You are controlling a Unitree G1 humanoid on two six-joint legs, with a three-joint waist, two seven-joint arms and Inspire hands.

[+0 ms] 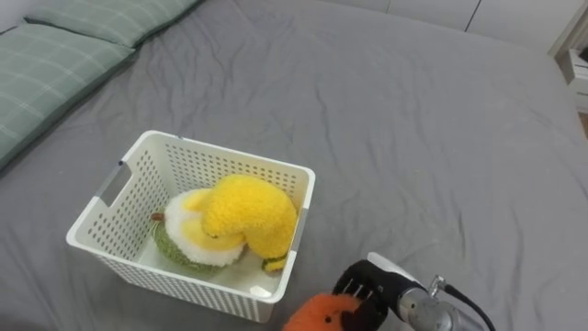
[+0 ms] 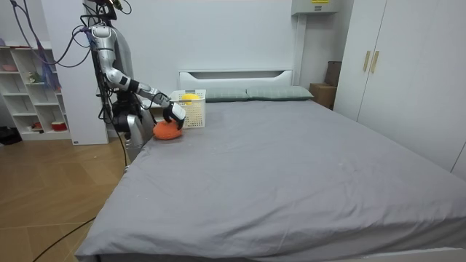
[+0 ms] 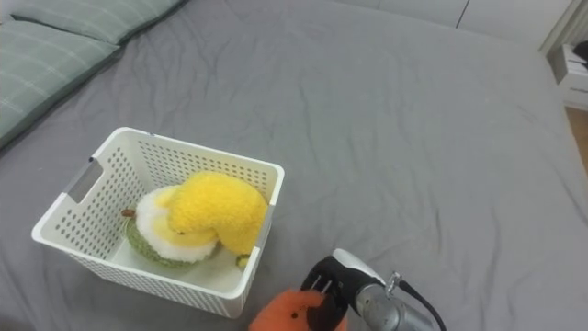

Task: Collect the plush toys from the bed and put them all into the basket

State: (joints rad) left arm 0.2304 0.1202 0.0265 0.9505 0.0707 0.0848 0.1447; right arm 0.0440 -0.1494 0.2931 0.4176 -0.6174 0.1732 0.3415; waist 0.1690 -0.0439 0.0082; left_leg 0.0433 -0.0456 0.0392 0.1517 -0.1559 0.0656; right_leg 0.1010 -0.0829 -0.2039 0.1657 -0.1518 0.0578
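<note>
– Gray bed (image 1: 413, 138) is stretching all across, and green pillows (image 1: 55, 64) are lying at its far left. What is sitting next to them?

– A white basket (image 1: 220, 165) is sitting on the bed. A fluffy yellow toy (image 1: 250, 213) is resting inside it, leaning on a green and white toy (image 1: 184, 230).

– And at the right of the basket?

– The robot's right hand (image 1: 367, 287) is reaching in from the lower right. Its dark fingers are still closing round an orange toy (image 1: 317, 314), so it is not holding that one yet.

– Where is the orange toy now?

– It is just beside the basket's near right corner, outside it, low over the bed. I cannot tell if it is touching the blanket.

– So which step is going on?

– I think the hand is taking hold of the orange toy beside the basket. Two toys are already in, and this one is not in yet.

– What is the next move asking for?

– The hand is going to need to finish closing its fingers round the toy, and then lift it.
</note>
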